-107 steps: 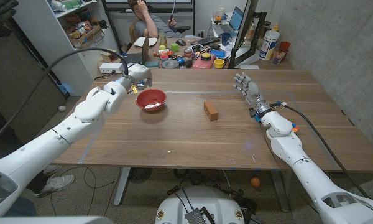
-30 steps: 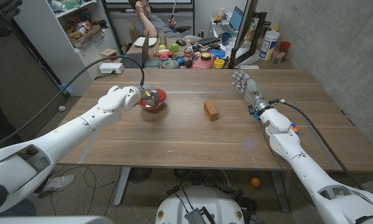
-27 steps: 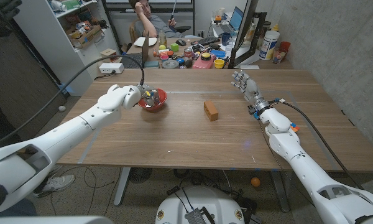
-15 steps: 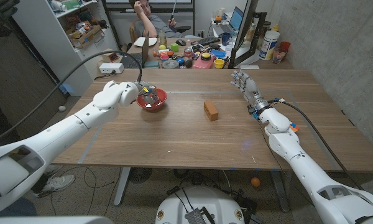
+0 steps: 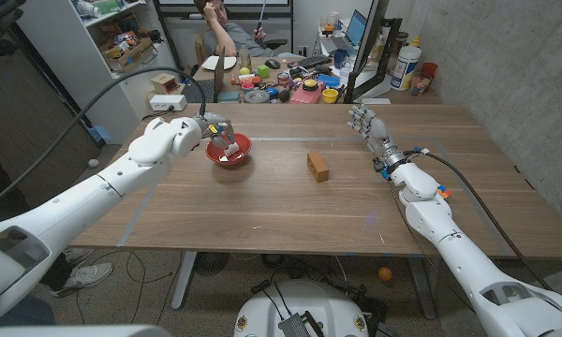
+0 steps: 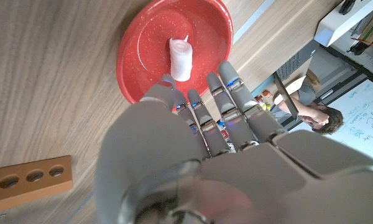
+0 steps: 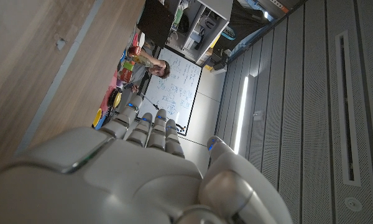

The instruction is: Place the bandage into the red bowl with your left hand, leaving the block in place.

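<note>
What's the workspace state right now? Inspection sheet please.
Surface: wooden table, wood grain.
Job's things: bandage lies inside red bowl; block on the table, apart from the bowl.
Clutter: nothing seen on this table.
Hands: left hand above the bowl's rim, fingers apart, holding nothing; right hand open, at the far right of the table.
Cables: black cable to left arm.
Surroundings: cluttered desk, seated person behind.
</note>
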{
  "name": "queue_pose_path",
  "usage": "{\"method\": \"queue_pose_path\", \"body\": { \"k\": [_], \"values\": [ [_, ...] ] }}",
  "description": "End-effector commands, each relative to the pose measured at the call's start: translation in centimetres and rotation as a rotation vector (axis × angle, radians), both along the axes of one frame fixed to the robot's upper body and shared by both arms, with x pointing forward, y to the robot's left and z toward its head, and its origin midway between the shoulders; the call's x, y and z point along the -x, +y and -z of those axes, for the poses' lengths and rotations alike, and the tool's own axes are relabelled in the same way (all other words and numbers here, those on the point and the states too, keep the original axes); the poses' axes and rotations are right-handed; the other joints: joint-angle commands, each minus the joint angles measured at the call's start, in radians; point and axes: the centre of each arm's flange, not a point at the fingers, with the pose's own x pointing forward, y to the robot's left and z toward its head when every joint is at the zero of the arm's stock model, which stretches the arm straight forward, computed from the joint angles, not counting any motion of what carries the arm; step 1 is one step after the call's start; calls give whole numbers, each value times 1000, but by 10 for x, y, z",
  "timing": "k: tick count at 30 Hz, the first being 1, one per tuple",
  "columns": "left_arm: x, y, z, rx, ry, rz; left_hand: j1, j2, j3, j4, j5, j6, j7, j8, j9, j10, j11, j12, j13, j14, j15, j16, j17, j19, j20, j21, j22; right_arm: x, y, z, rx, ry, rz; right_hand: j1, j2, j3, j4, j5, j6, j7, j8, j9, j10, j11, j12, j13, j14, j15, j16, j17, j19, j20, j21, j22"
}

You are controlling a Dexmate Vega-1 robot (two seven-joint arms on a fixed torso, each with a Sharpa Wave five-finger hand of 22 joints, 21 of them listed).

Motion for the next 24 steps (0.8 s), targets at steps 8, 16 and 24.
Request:
{"method": "queue_pose_path", "body": {
  "k": [8, 16, 24],
  "values": [
    [41, 13, -29, 36, -185, 12, -28, -20, -12, 1, 5, -9, -8, -1, 4, -7, -9, 5, 0, -4, -141, -5, -1, -28, -11, -17, -4, 7, 0, 1, -7, -9, 0, -8, 49, 5, -1, 7, 8, 1, 7, 4, 9, 2, 6, 5, 4, 1, 0, 2, 11, -22, -4, 2],
    [58, 21, -35, 71, -256, 38, -87, -42, -37, 23, 15, -32, -18, -7, 4, -50, -8, -6, -7, -94, -129, -25, -6, -66, 24, -51, -8, 10, 2, 2, -10, -12, 1, -11, 47, 3, 1, 6, 8, 1, 7, 4, 8, 1, 5, 5, 3, 1, 1, 3, 11, -22, -6, 2],
    [79, 32, -40, 120, -378, 81, -148, -44, -59, 56, 23, -52, -16, -11, 6, -85, 7, -11, -12, -139, -115, -25, -10, -96, 59, -80, -8, 16, 3, 6, -5, -12, 8, -13, 45, 1, 2, 6, 9, 1, 7, 4, 9, 1, 5, 5, 4, 0, 1, 3, 11, -22, -7, 2]
  ]
}}
